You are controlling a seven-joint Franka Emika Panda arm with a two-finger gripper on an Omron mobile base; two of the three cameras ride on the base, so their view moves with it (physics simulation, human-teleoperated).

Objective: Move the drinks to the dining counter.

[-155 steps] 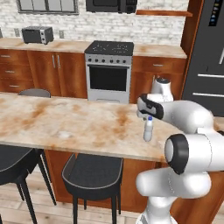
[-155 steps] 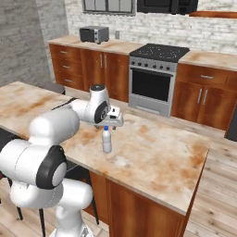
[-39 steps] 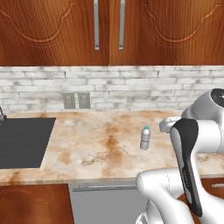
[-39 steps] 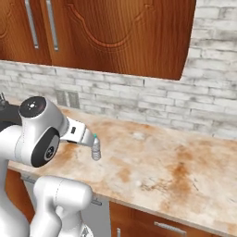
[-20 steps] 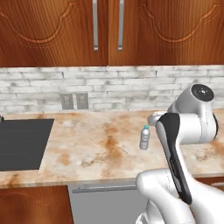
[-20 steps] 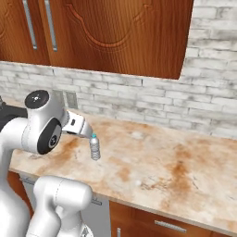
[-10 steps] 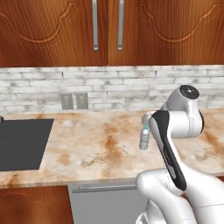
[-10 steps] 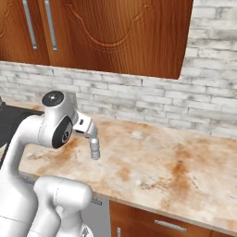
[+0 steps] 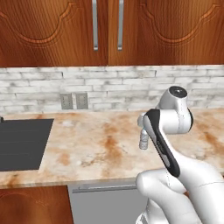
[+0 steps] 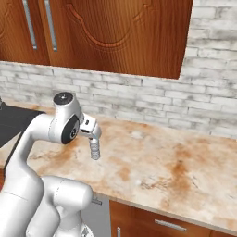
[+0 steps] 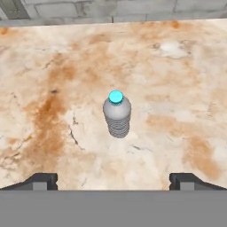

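Observation:
One of the drinks, a small clear ribbed bottle with a teal cap, stands upright on the beige marble worktop in front of the white brick wall. In the hand view it sits centred, a little ahead of the two dark fingertips. My gripper hangs open well above and short of the bottle, its jaws spread wide with nothing between them. In the left base view my arm covers part of the bottle and the gripper. The dining counter is out of view.
A dark sink basin is set into the worktop at the left. Wall sockets sit on the brick wall, with wooden upper cabinets overhead. The worktop's front edge runs close to the base.
Over the last second the hand has swung in closer to the bottle, still above and short of it. The bottle stays put and the jaws stay open. The oldest frames show the island, so the base has driven.

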